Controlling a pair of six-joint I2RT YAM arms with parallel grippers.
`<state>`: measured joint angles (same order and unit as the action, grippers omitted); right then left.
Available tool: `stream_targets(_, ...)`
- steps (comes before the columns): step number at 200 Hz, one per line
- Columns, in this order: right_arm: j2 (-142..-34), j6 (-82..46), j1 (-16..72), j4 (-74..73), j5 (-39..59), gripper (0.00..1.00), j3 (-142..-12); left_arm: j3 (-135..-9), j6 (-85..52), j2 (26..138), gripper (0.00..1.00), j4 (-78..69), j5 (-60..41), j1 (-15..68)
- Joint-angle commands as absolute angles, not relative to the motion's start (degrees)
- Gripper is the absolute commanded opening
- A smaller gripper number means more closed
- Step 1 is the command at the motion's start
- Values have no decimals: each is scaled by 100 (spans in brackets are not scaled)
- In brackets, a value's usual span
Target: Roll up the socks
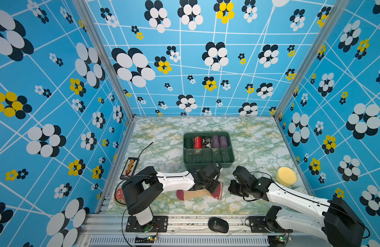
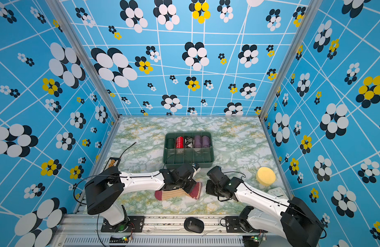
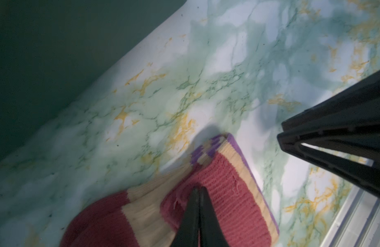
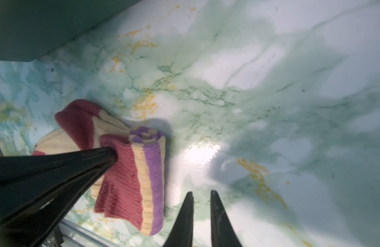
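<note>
Socks (image 1: 196,194) lie on the counter (image 1: 249,141), with the toe end trailing away from the left jaws. Those are pinched together on the maroon cuff edge, where the striped end is partly folded over. Right jaws hang just beside that fold, a little apart and empty.

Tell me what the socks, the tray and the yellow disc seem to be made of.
Socks: knitted yarn, matte; ribbed stitches and frayed threads show. Tray: probably plastic, smooth; thin moulded dividers. Yellow disc: likely foam sponge, matte, with soft rounded edges.
</note>
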<state>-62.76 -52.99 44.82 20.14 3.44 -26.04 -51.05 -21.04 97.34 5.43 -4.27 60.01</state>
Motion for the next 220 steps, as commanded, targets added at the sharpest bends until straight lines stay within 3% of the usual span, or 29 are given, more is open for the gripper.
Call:
stream_targets(1, -6302, -5412, 4433, 1755, 546, 18, -2452, -5009, -2197, 9885, 8, 444, -605, 5986)
stream_targets(101, -5914, -5568, 4438, 685, 1599, 14, -2377, -4942, -2258, 9967, 7, 426, -647, 5970)
stream_targets(220, -7142, -5942, 4468, -426, 1978, 8, -2054, -4870, -2303, 9840, 7, 396, -694, 5928)
